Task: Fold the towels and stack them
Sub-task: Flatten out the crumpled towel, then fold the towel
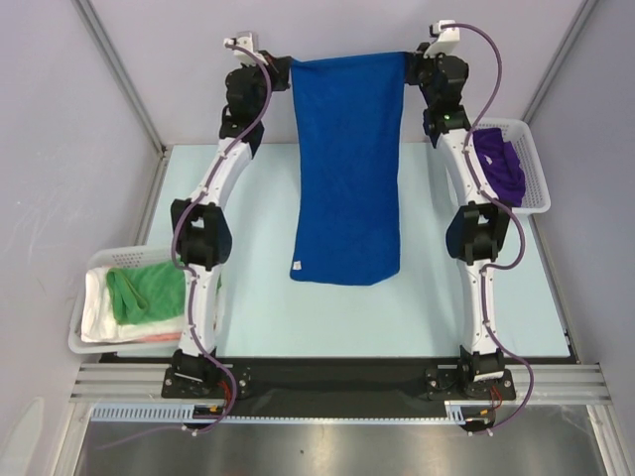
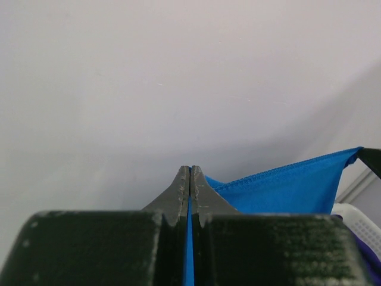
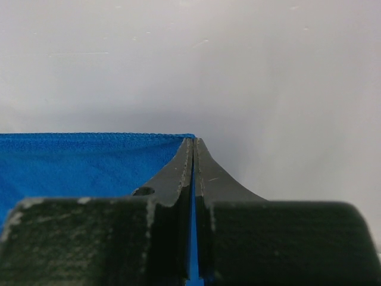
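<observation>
While both my arms reach to the far side of the table [image 1: 258, 317], I hold the royal blue towel [image 1: 347, 169] stretched between them by its top edge. My left gripper [image 1: 281, 65] has its fingers pressed together on the towel's left top corner; in my left wrist view a thin strip of blue cloth [image 2: 280, 190] runs down between the two black fingers [image 2: 182, 189]. My right gripper [image 1: 415, 59] pinches the right top corner the same way, and in the right wrist view the hemmed blue edge [image 3: 89, 161] runs straight into the closed fingers [image 3: 178, 173]. The towel hangs flat as a long sheet between the arms, with a small white tag [image 1: 295, 265] at its near left corner; whether that lower end touches the pale tabletop, I cannot tell.

The green towel [image 1: 144, 291] lies bunched on white cloth [image 1: 97, 305] in the white mesh basket [image 1: 81, 342] at my left, with a strip of pinkish cloth [image 1: 154, 337] at its near side. The purple towel [image 1: 499, 164] lies crumpled in the second white basket [image 1: 536, 169] at my right, beside my right arm.
</observation>
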`<state>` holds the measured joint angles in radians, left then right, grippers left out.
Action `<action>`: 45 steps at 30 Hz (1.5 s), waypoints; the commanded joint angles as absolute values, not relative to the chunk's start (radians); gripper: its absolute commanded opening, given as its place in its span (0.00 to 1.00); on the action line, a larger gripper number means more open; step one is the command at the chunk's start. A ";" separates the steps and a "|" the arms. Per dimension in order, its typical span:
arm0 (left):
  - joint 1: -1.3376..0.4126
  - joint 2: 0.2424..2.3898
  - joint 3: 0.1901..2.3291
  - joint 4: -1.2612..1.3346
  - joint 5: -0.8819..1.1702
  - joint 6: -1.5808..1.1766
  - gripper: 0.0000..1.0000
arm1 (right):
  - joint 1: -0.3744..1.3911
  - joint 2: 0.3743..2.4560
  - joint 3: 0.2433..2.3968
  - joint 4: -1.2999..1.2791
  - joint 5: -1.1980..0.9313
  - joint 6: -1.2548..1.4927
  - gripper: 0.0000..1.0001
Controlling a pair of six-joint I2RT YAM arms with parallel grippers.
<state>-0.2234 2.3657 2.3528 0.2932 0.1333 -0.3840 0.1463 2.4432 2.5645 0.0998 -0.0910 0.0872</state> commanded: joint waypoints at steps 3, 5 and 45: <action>-0.201 2.404 2.404 0.452 0.015 -0.364 0.00 | 0.097 2.470 2.612 0.216 0.000 0.095 0.00; -0.201 2.418 2.407 0.468 0.003 -0.357 0.00 | 0.097 2.488 2.626 0.230 0.000 0.101 0.00; -0.256 1.847 1.470 0.117 0.201 -0.575 0.00 | 0.066 1.757 1.427 -0.135 -0.250 0.423 0.00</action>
<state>-0.2558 1.9163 1.5318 0.1864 0.2237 -0.5617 0.0978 1.8095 1.5059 -0.0704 -0.2386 0.3939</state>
